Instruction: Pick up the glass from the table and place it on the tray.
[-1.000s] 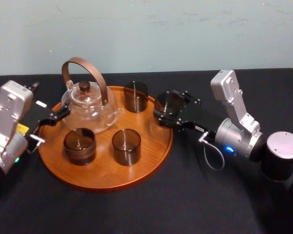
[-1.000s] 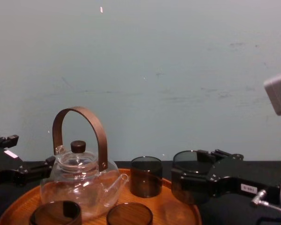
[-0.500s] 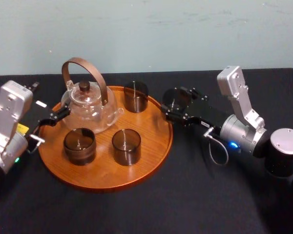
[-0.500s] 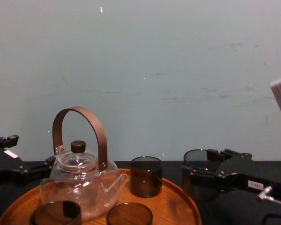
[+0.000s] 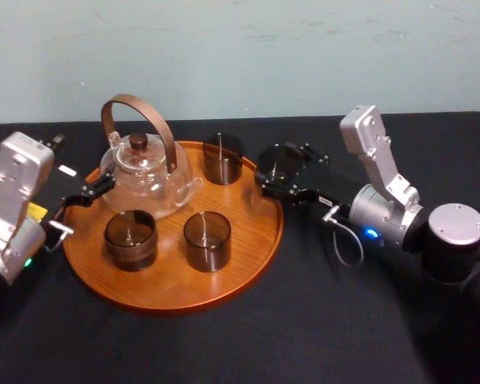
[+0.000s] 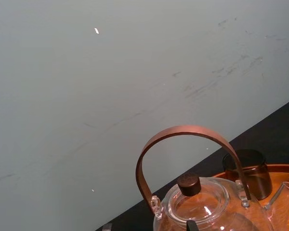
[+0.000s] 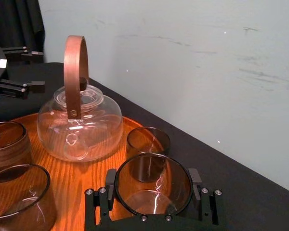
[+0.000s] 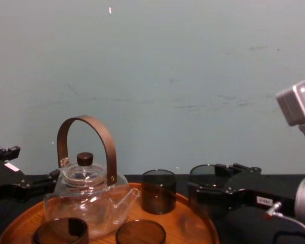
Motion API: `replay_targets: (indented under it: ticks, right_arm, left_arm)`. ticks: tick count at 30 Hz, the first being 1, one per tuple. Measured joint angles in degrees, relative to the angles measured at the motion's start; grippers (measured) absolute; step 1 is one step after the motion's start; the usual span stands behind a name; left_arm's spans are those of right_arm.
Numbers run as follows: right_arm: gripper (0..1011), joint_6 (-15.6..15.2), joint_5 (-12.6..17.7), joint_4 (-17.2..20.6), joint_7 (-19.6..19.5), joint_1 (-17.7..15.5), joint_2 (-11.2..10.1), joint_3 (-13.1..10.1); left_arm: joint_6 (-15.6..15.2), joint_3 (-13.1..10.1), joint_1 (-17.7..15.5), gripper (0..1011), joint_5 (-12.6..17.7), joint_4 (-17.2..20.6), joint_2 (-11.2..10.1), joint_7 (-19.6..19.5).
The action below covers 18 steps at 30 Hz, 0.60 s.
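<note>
Black cloth on the table (image 5: 224,344), pale wall behind, nothing fancy. What matters is the right gripper (image 5: 277,170): its fingers (image 7: 110,179) are clamped on either side of the glass (image 7: 154,190), which stands upright between them with its mouth facing up. So the long axis runs straight up and down, across the line of the fingers, and the grab itself looks sorted.

The relation the next move hangs on is glass versus rim. From the head view the glass sits right at the tray's (image 5: 168,292) right edge. The right wrist view shows orange wood under one side of it and black cloth under the other, so I'd say it's straddling the rim and not fully over the wood. I can't tell how high it's lifted.

Open wood lies ahead and to the left of the fingertips. One dark glass (image 5: 222,158) stands just off to one side of that path and another (image 5: 206,238) off to the other, with a third (image 5: 130,238) and the teapot (image 5: 148,172) farther beyond. My guess: push forward and left a bit between those two, then lower.

The left gripper (image 7: 36,69) is parked with its fingers spread wide at the far side of the tray by the teapot, well away from the glass.
</note>
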<state>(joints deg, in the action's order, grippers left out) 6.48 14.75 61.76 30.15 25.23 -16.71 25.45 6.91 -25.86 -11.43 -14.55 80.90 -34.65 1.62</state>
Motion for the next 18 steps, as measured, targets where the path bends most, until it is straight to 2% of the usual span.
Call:
replay_targets:
  ticks: [18]
  right_arm:
    - [906,1.58,-1.38,-3.86,0.99,2.27,2.4,1.52]
  left_arm:
    - [0.0,0.0,0.0,1001,0.0,0.0,0.0,0.0]
